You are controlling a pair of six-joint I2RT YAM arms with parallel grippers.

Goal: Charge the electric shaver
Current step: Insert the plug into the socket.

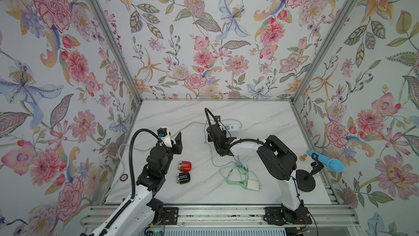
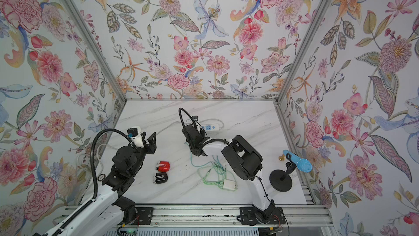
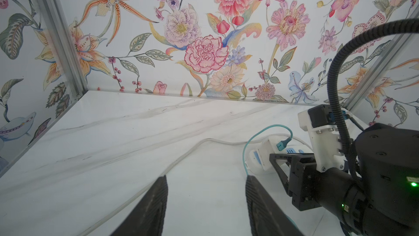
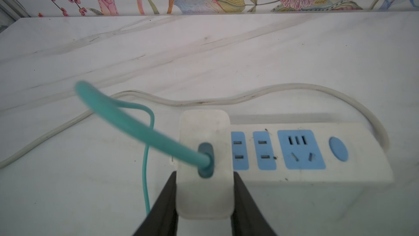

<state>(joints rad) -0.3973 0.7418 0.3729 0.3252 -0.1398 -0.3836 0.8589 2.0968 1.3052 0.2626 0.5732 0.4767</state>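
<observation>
Two small electric shavers lie side by side on the marble table in both top views, one red [image 1: 185, 166] [image 2: 163, 166] and one black [image 1: 184, 177] [image 2: 161, 177]. My right gripper [image 4: 205, 173] [image 1: 220, 129] is shut on a white charger adapter [image 4: 204, 200] that stands on the end socket of the white and blue power strip [image 4: 317, 155] [image 1: 231, 126]. A teal cable [image 4: 127, 119] [image 1: 212, 155] leaves the adapter and runs down to a tangle of cables, apart from the shavers. My left gripper [image 3: 206, 178] [image 1: 174, 136] hangs open over bare table, behind the shavers.
A second white charger [image 1: 252, 185] sits in a coil of green cables at the front middle. A blue microphone [image 1: 326, 161] on a black stand [image 1: 305, 180] stands at the right edge, next to a small gold object [image 1: 302, 157]. The strip's white cord [image 3: 181, 157] crosses the table leftwards.
</observation>
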